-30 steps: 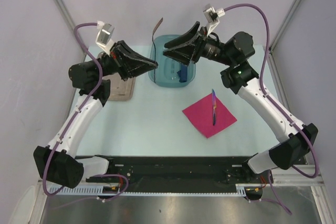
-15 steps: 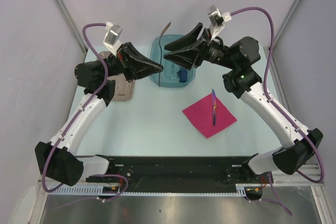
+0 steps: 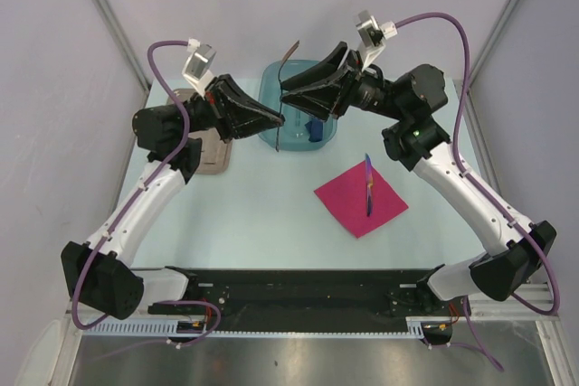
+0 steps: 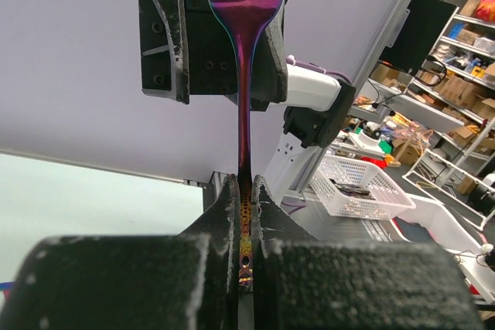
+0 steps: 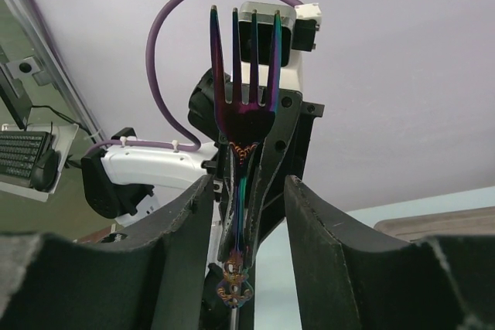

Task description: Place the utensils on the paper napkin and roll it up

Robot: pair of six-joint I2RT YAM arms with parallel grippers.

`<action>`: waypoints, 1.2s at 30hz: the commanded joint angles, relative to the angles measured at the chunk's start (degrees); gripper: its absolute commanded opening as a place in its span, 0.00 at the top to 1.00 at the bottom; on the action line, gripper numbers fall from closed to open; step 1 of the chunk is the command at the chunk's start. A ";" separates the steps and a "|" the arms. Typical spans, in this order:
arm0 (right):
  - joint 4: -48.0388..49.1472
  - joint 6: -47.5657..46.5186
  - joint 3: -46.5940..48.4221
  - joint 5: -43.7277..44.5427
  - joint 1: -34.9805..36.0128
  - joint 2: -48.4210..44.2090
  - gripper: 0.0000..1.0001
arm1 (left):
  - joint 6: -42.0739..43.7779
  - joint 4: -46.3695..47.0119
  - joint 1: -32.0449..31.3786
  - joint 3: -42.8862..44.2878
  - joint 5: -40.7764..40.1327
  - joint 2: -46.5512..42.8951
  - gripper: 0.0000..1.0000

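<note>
Top external view: left gripper (image 3: 277, 118) raised over a blue tub (image 3: 326, 133), pinched on an upright fork's (image 3: 289, 65) handle. Right gripper (image 3: 289, 97) facing it, spread, straddling the fork. Below-right of both, on the pale table (image 3: 253, 205), napkin (image 3: 348, 196) bearing one utensil (image 3: 368, 187). Grey walls (image 3: 226, 6) behind.

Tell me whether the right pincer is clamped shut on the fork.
No, the right pincer stands open in its wrist view, with a clear gap on either side of the fork.
</note>
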 commanded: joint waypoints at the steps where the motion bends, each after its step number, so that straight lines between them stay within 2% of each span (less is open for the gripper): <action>1: 1.93 0.38 0.19 -0.17 0.53 -0.71 0.53 | -0.22 2.08 -1.04 -0.03 -0.04 0.09 1.00; 3: 1.66 0.38 0.19 -0.17 0.62 -0.62 0.53 | -0.13 2.26 -1.13 -0.11 0.05 0.17 1.00; 6: 1.23 0.29 0.19 -0.08 0.53 -0.62 0.59 | -0.04 2.08 -1.13 -0.03 -0.04 0.18 1.00; 9: 0.44 0.11 0.37 0.36 0.62 -0.79 0.73 | 0.48 1.73 -1.13 -0.20 -0.13 0.00 1.00; 10: 0.17 0.03 0.28 0.62 0.53 -0.88 0.85 | 0.83 1.30 -1.13 -0.12 -0.21 -0.17 1.00; 12: -1.75 -0.06 0.54 2.72 0.62 -1.14 0.99 | 2.58 -1.59 -1.13 -0.12 -1.35 -0.18 0.97; 13: -2.98 -0.58 0.63 3.78 0.62 -1.49 1.00 | 3.29 -5.09 -1.04 0.06 -1.97 -0.26 0.80; 14: -5.08 -1.02 0.55 4.75 0.53 -1.76 1.00 | 4.34 -7.56 -0.95 0.32 -2.41 -0.26 0.68; 15: -6.41 -1.64 0.63 6.32 0.44 -1.93 1.00 | 7.31 -10.54 -0.78 0.67 -3.37 -0.18 0.46; 16: -8.34 -3.91 0.72 7.73 0.44 -2.20 1.00 | 9.08 -16.66 -0.08 1.46 -3.81 -0.26 0.36; 18: -17.03 -7.60 0.72 14.40 0.27 -3.77 1.00 | 14.79 -22.06 2.02 1.90 -6.09 -0.61 0.19; 20: -25.27 -12.44 0.37 21.32 -0.70 -5.45 1.00 | 22.93 -33.73 4.05 3.13 -9.60 -1.92 0.16; 21: -29.23 -13.24 -0.50 23.37 -1.22 -5.89 1.00 | 25.51 -39.87 6.58 3.40 -14.06 -2.72 0.13; 22: -31.54 -14.29 -1.03 24.87 -1.92 -6.41 1.00 | 27.54 -41.93 7.83 3.23 -16.45 -3.42 0.06; 24: -36.56 -15.70 -2.96 28.65 -4.12 -7.56 1.00 | 33.34 -46.75 11.33 2.44 -21.54 -6.67 0.00; 28: -46.03 -20.45 -9.36 37.52 -6.23 -7.74 1.00 | 47.29 -57.13 13.55 4.01 -37.78 -11.16 0.00; 30: -47.55 -20.80 -12.53 40.52 -8.78 -7.91 1.00 | 50.13 -60.38 13.64 4.37 -44.22 -13.26 0.00; 31: -48.77 -21.67 -15.25 41.14 -9.39 -7.82 1.00 | 52.41 -61.80 13.64 4.80 -50.34 -13.62 0.00; 36: -49.05 -24.66 -23.53 42.81 -14.84 -4.76 1.00 | 55.85 -65.67 14.17 3.32 -61.81 -15.64 0.00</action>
